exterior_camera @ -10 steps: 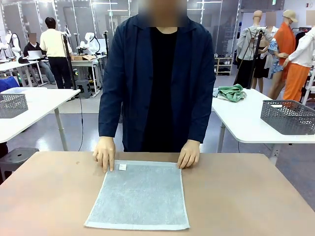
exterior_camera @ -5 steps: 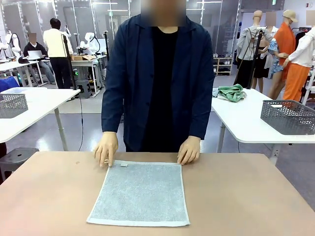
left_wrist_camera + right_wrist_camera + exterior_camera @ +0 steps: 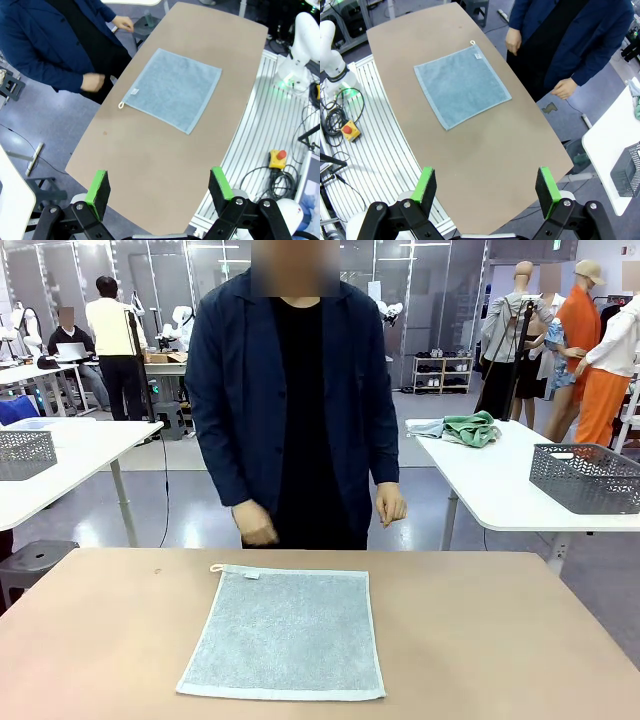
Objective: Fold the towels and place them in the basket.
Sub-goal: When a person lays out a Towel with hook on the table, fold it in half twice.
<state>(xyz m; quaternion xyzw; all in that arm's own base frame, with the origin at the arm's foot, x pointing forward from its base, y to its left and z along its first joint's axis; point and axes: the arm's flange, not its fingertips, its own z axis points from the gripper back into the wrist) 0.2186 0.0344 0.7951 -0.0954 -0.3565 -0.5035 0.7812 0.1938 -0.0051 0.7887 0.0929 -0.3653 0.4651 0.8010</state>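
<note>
The pale grey-blue towel lies flat and unfolded in the middle of the worktop. It is nearly square, so no long axis stands out, and its loop sits at the far corner on the robot's left. The left end effector and the right end effector hang high over opposite ends of the worktop, jaws spread wide and empty. The towel lies between them, well apart from both, and neither is clearly nearer. The person's hands hang clear of the worktop's far edge.
</note>
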